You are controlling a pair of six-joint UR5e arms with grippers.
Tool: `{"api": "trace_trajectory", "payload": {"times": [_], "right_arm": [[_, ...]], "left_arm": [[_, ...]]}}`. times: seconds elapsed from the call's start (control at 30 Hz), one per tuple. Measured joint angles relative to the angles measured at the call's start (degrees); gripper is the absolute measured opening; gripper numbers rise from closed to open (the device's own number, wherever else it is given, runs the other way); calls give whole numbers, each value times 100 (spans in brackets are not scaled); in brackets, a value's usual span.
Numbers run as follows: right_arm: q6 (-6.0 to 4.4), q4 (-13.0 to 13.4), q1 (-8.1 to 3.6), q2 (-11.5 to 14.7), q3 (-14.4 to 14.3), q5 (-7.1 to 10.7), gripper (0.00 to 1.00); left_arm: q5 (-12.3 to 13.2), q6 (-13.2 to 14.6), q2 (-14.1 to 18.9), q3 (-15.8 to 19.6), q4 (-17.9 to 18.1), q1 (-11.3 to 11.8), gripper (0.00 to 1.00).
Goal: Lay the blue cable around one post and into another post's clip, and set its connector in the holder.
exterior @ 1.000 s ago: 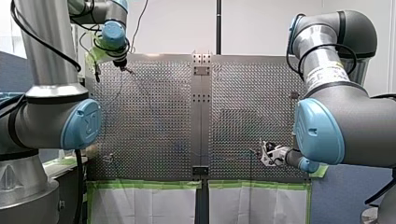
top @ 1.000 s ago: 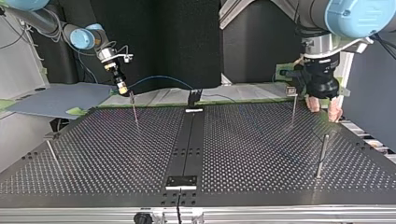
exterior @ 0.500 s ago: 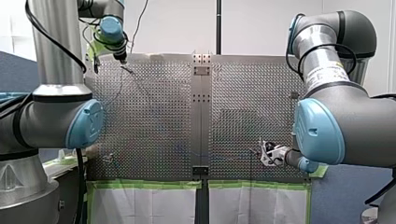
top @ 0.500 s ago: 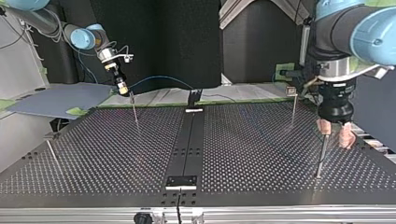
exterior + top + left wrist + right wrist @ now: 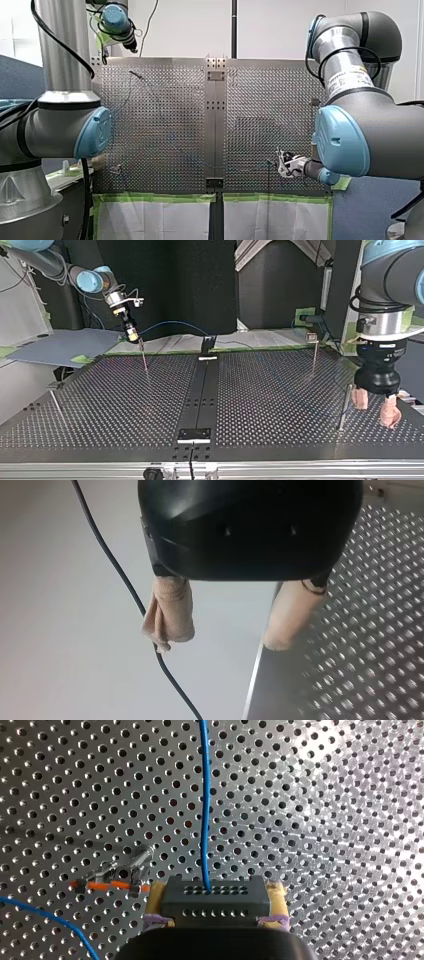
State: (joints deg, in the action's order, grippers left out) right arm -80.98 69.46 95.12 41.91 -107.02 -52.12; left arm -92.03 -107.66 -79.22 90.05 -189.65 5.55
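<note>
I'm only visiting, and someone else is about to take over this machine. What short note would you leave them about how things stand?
My left gripper: open and empty, beside the near post at the top view's right.
My right gripper: shut on the connector, above the thin post at that view's left.
Blue cable: a free arc from the connector toward that view's far middle; round the near post at that view's right.
Done: connector picked up, cable round a post.
Left: cable into the clip on the far post, connector into the holder, which I cannot pick out.
</note>
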Motion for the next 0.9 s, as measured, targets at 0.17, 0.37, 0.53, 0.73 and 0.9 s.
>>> {"api": "trace_trajectory", "payload": {"times": [0.17,0.37,0.53,0.73,0.9], "right_arm": [[-70,40,19,2,0,1,0],[-101,67,34,0,0,0,0],[-104,69,37,-1,0,0,0],[-104,68,38,-1,0,-1,0],[-104,65,43,-1,0,-1,0]], "left_arm": [[249,107,0,-250,-116,-22,100],[400,143,1,-493,-157,-28,100],[406,149,0,-518,-167,-34,100],[520,43,0,-506,-62,-63,100],[792,-225,0,-354,171,-101,100]]}}
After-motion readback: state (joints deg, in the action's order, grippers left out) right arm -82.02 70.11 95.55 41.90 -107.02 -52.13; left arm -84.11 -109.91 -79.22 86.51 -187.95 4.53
